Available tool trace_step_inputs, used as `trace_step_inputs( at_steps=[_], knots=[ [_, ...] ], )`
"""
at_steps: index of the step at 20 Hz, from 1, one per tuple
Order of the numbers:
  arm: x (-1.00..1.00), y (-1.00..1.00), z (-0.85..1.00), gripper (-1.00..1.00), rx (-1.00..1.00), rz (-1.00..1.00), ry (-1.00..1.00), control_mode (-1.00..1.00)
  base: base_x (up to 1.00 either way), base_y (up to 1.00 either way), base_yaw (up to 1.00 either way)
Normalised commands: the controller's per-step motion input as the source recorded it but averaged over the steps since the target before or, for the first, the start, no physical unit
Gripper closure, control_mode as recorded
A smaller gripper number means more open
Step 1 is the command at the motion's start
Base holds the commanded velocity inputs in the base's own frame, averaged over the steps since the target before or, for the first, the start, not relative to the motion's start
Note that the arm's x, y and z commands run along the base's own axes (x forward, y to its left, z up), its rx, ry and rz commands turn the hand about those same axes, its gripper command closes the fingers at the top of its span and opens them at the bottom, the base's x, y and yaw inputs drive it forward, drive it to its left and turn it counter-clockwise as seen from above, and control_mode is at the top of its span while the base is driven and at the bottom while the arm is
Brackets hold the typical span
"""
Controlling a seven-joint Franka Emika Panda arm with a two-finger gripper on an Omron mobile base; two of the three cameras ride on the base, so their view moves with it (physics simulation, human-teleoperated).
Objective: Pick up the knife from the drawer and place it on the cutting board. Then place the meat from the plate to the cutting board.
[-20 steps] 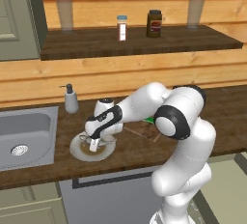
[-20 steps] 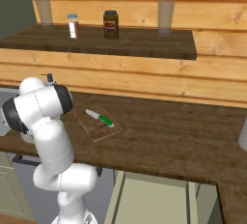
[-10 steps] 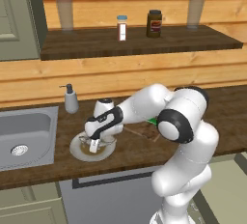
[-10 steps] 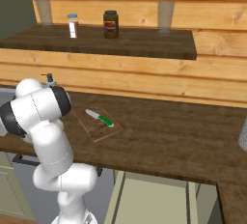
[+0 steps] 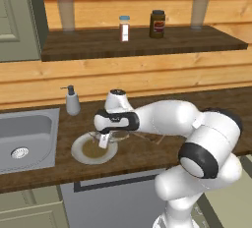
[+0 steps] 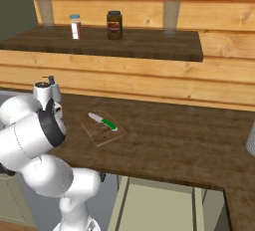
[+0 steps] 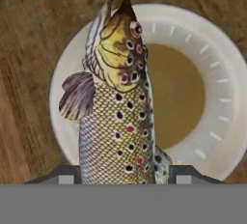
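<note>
— How will the meat (image 7: 118, 107) handle, in your opinion?

— It is a slender spotted fish, so I judge it light, a little soft, and slippery on the skin. I would take it across the thick middle of the body, not at the head or the fins, because there it can turn between the fingers.

— Where is it now?

— In the hand view it fills the space between the two finger tips, with the head pointing away from me, over the plate (image 7: 212, 73). The plate sits near the front edge of the counter (image 5: 142, 153), just beside the sink (image 5: 24, 138). If the fish is already lifted or lies on the plate, I cannot tell.

— And the gripper (image 5: 104, 141)?

— The fingers stand on both sides of the fish body, so I read it as gripping the meat. The arm reaches to its left, low over the plate, hand pointing down.

— The knife (image 6: 102, 121)?

— Already on the cutting board (image 6: 102, 129), in the middle of the counter.
</note>
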Motion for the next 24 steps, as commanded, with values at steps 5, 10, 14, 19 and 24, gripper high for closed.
trace_step_inputs(
  at_steps=[5,10,14,19,24],
  knots=[
    [0.00,-0.84,0.49,1.00,0.06,-0.11,0.00,-1.00,0.00,0.00,0.00],
    [0.00,-0.92,0.32,1.00,0.10,-0.16,0.00,-1.00,0.00,0.00,0.00],
    [0.00,-0.93,0.14,1.00,0.06,-0.18,0.00,-1.00,0.00,0.00,0.00],
    [0.04,-0.83,0.00,1.00,0.03,-0.15,0.00,-1.00,0.00,0.00,0.00],
    [0.15,-0.65,0.02,1.00,0.00,-0.13,0.00,-1.00,0.00,0.00,0.00]
  ],
)
